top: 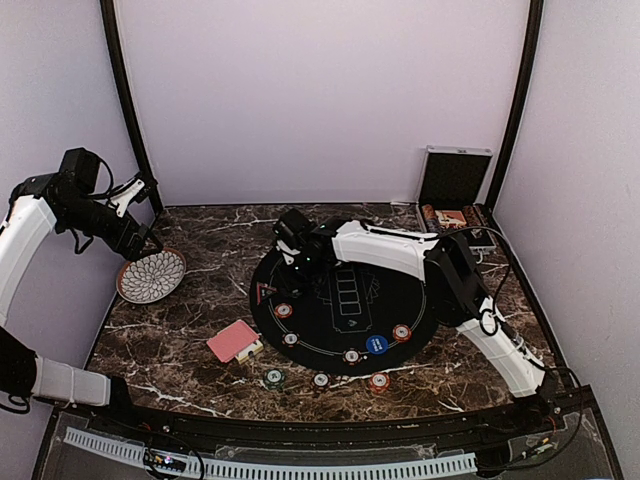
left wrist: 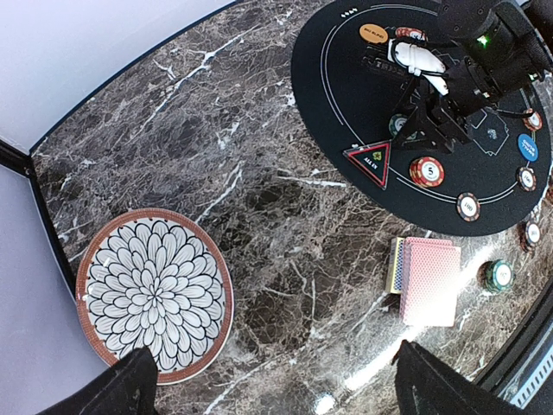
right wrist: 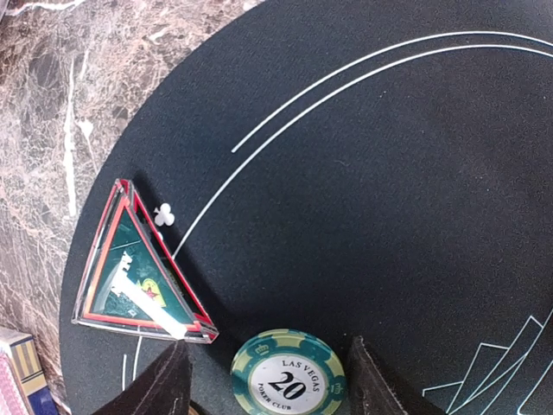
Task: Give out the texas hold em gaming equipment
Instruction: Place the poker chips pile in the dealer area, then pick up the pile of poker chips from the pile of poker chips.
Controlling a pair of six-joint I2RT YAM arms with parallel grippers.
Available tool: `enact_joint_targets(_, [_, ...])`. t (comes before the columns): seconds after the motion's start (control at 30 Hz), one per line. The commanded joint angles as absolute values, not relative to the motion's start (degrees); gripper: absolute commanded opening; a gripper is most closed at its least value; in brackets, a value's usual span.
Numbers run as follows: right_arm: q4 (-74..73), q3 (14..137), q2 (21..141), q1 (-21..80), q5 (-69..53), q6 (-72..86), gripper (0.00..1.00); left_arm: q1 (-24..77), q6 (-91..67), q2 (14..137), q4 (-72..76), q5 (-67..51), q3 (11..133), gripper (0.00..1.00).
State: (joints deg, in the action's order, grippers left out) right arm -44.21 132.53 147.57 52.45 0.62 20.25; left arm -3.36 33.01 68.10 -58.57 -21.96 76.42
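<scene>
My right gripper (right wrist: 268, 387) is open low over the black round mat (right wrist: 363, 173). A green 20 chip (right wrist: 288, 376) lies flat on the mat between its fingers, with a gap on each side. In the top view this gripper (top: 292, 266) is at the mat's left part. Several more chips sit along the mat's near rim, among them a red one (top: 284, 310) and a blue one (top: 376, 344). A red-backed card deck (top: 233, 341) lies on the marble left of the mat. My left gripper (left wrist: 289, 391) hangs open and holds nothing, high above the table beside the plate.
A patterned white plate (left wrist: 154, 294) sits at the table's left edge. A triangular red-rimmed marker (right wrist: 143, 277) lies on the mat just left of my right gripper. A green chip (top: 274, 378) rests on the marble near the front edge. An open silver case (top: 455, 180) stands at the back right.
</scene>
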Motion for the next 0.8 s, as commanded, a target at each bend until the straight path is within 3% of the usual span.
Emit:
enact_joint_targets(0.0, [-45.2,133.7,144.8,51.9,1.8,19.6,0.62,-3.2,33.3,66.9,-59.3,-22.7,76.6,0.99])
enact_joint_targets(0.33, [-43.8,124.4,132.2,55.7,7.6,18.0,0.54,-3.3,33.1,66.9,-59.8,-22.2,77.7,0.99])
enact_joint_targets(0.6, [-42.6,107.3,121.0,66.8,5.4,15.2,0.76,-3.3,33.4,66.5,-60.1,-22.1,77.5,0.99])
enact_joint_targets(0.77, [-42.9,102.5,120.5,72.1,2.1,15.5,0.84,-3.3,33.3,66.5,-60.1,-22.2,77.2,0.99])
